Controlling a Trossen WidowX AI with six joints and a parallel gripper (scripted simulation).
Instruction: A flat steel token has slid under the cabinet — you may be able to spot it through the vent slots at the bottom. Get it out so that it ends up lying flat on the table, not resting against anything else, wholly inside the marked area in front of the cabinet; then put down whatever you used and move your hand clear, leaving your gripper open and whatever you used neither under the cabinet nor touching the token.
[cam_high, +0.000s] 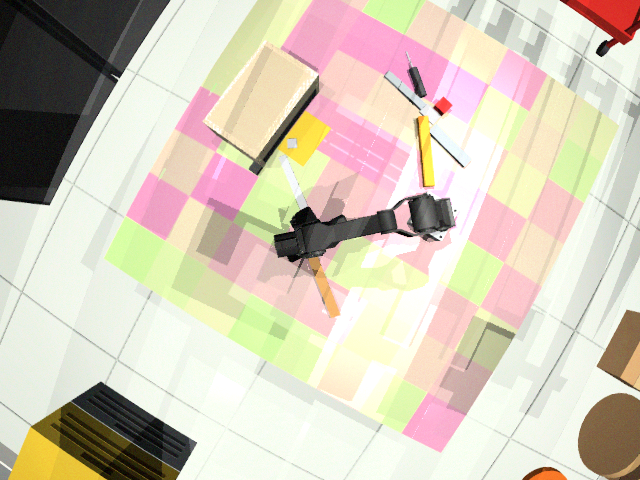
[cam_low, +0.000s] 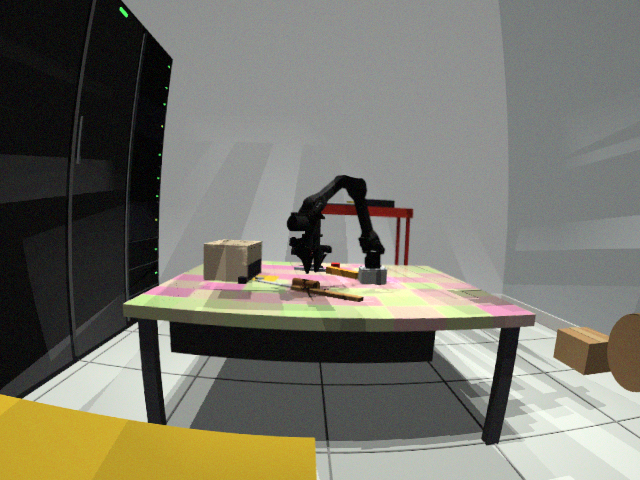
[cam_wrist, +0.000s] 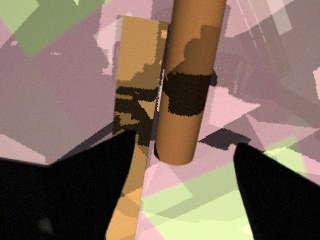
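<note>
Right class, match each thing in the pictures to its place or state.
Things:
1. small grey steel token
2. black parallel-jaw gripper
3. small red cube

Places or states:
A. beside the long grey flat strip
B. on the yellow marked square
C. open, over the brown cylindrical handle

Pairs: 1-B, 2-C, 3-A

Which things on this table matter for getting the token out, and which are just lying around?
Part of the job: cabinet, yellow marked area, steel token, long orange-handled tool.

Just lying about: screwdriver, grey strip, red cube, orange bar.
</note>
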